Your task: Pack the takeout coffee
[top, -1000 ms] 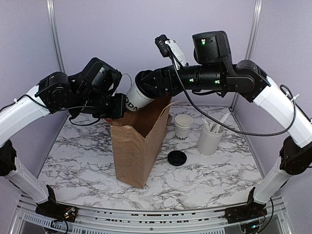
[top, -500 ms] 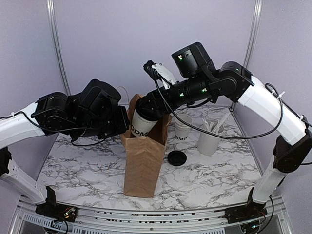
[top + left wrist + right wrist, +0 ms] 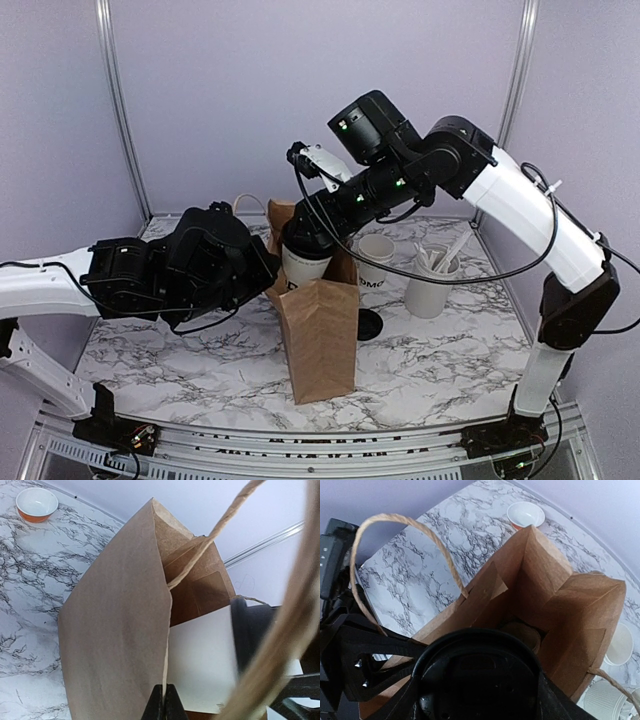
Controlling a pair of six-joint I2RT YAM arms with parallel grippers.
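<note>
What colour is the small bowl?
The bowl is orange outside, white inside; best in left wrist view.

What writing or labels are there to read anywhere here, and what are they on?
"DMO": black letters low on the white table cup, possibly cut off by the paper bag.
The held coffee cup: lettering mostly hidden in the bag, unreadable.
Nothing else bears text.

Marble table (image 3: pixel 450 360) carries paper bag (image 3: pixel 322 340), black lid (image 3: pixel 371 323), stacked cups (image 3: pixel 376 262), utensil holder (image 3: pixel 432 286), bowl (image 3: pixel 36 503).
</note>
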